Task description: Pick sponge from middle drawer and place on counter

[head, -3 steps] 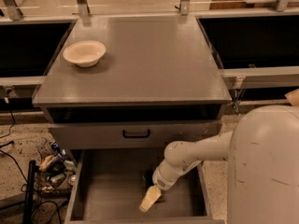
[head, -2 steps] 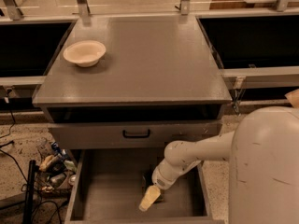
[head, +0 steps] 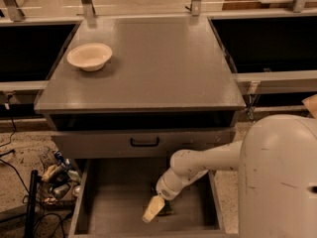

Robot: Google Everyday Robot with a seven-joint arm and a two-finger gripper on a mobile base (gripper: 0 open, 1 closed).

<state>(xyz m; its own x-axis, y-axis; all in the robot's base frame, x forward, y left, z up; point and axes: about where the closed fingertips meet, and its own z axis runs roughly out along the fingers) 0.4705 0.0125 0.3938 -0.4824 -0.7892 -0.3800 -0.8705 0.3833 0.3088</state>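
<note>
The middle drawer (head: 114, 202) stands pulled out at the bottom, with its flat grey floor showing. My gripper (head: 153, 209) is down inside it, right of the middle, at the end of my white arm that reaches in from the right. A small dark shape (head: 167, 210) lies on the drawer floor right against the gripper; it looks like the sponge, mostly hidden by the gripper. The grey counter (head: 158, 58) lies above, beyond the drawer.
A cream bowl (head: 89, 56) sits on the counter's far left. A closed grey drawer front with a black handle (head: 144, 142) is just above the open drawer. Cables and clutter (head: 54, 177) lie on the floor at left. My white body (head: 280, 177) fills the lower right.
</note>
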